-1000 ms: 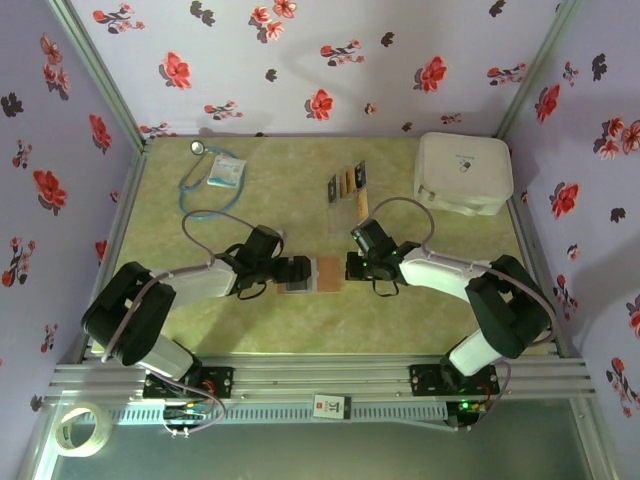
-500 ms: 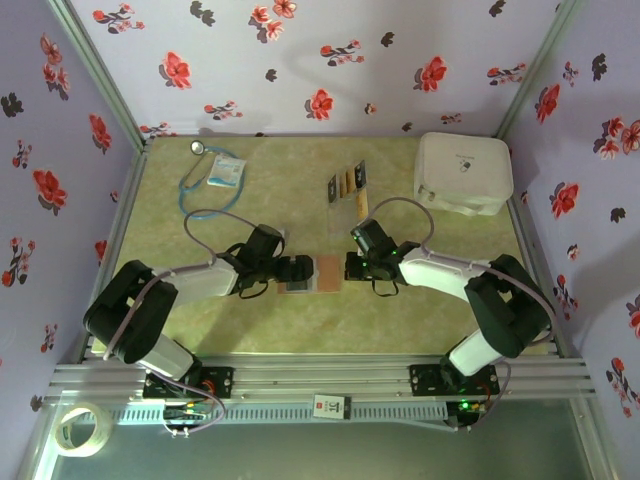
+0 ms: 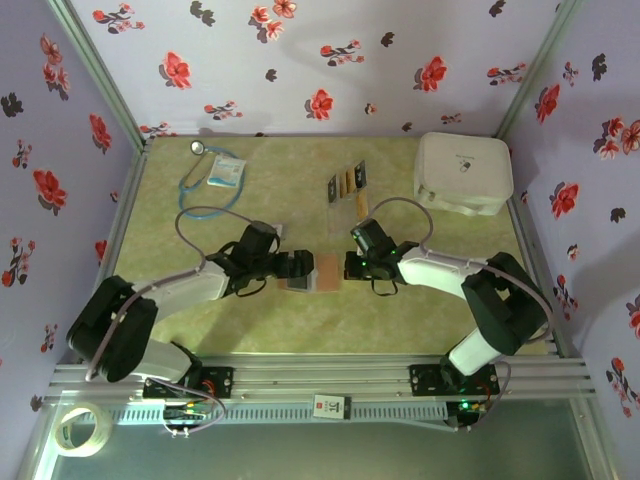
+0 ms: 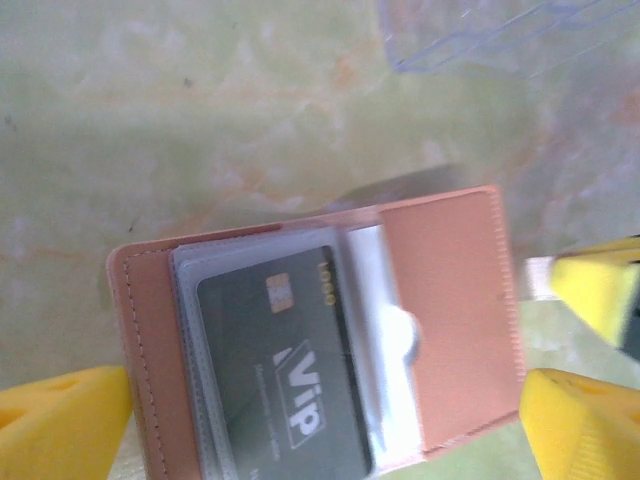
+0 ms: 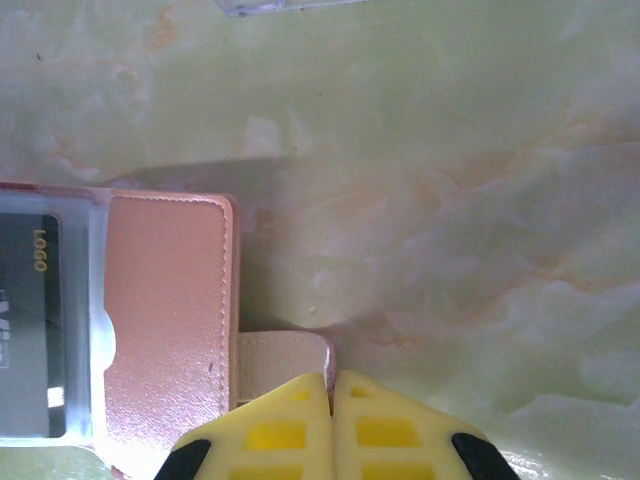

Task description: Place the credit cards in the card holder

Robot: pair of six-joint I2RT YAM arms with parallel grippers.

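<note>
Card holder (image 3: pixel 318 272) and jaws meet at the middle of the table. The right gripper (image 5: pixel 332 400) has its yellow tips pressed tight together right at the holder's small strap tab (image 5: pixel 285 360); I can't tell whether the tab is pinched between them or only lies under them. The left gripper (image 3: pixel 292 268) is spread wide, its yellow fingers (image 4: pixel 60 420) standing one on each side of the holder. The holder lies flat and open, reddish-brown, with a black card (image 4: pixel 290 380) marked VIP tucked inside its clear pocket. Farther back, a short row of credit cards (image 3: pixel 347 185), dark and yellow-orange, lies on the table apart from the holder, a clear plastic piece (image 4: pixel 480 40) between the two. A white rounded case (image 3: pixel 462 172) sits at the far right, and a stethoscope (image 3: pixel 200 180) with a small packet (image 3: pixel 226 170) at the far left.
</note>
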